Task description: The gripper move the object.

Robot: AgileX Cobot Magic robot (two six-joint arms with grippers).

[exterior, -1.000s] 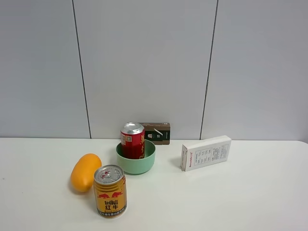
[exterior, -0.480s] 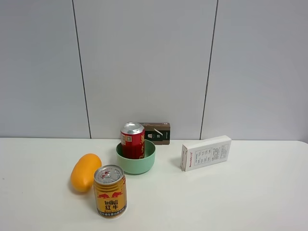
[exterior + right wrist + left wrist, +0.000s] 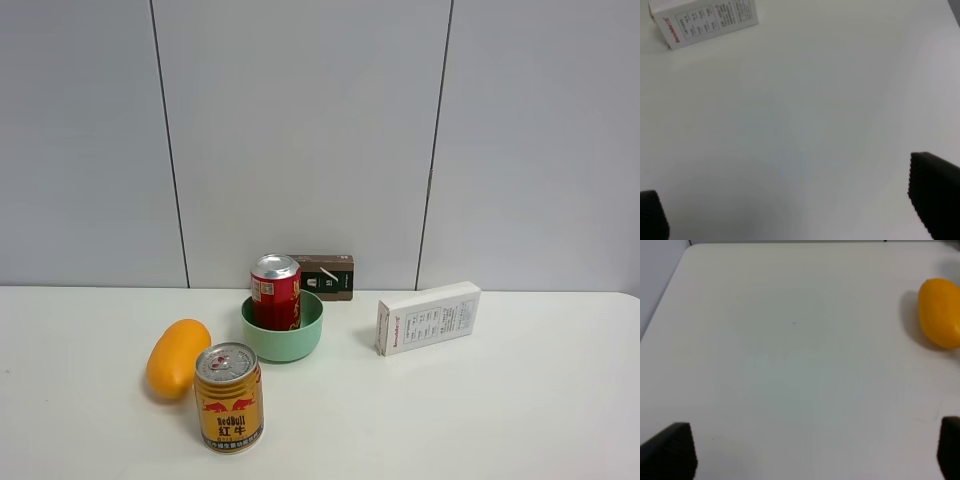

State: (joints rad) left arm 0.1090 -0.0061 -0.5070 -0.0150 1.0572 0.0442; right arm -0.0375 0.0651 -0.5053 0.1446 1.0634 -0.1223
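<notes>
Nearest to the high camera, at about 7 o'clock on the table (image 3: pixel 500 420), stands the Red Bull can (image 3: pixel 229 397), and just beside it at 9 o'clock lies the mango (image 3: pixel 178 357). Behind them, near the middle of the table, the red can (image 3: pixel 276 291) stands upright inside the green bowl (image 3: pixel 283 331), and this red can is the object to move. At 3 o'clock from the bowl, well apart, lies the white box (image 3: pixel 428 316), and farthest, at 12 o'clock against the wall, stands a small dark box (image 3: pixel 325 277). I judge that the task has not really begun: the red can sits in the bowl, nothing touches it, and no arm shows in the high view, so the approach, the grasp and the move are all left to do. The left gripper (image 3: pixel 815 452) has its fingers (image 3: pixel 670 450) spread wide, with only bare table between them and the mango far ahead at about 2 o'clock. The right gripper (image 3: pixel 795 210) is also wide open and holds nothing; the white box lies far ahead of it at about 11 o'clock.
</notes>
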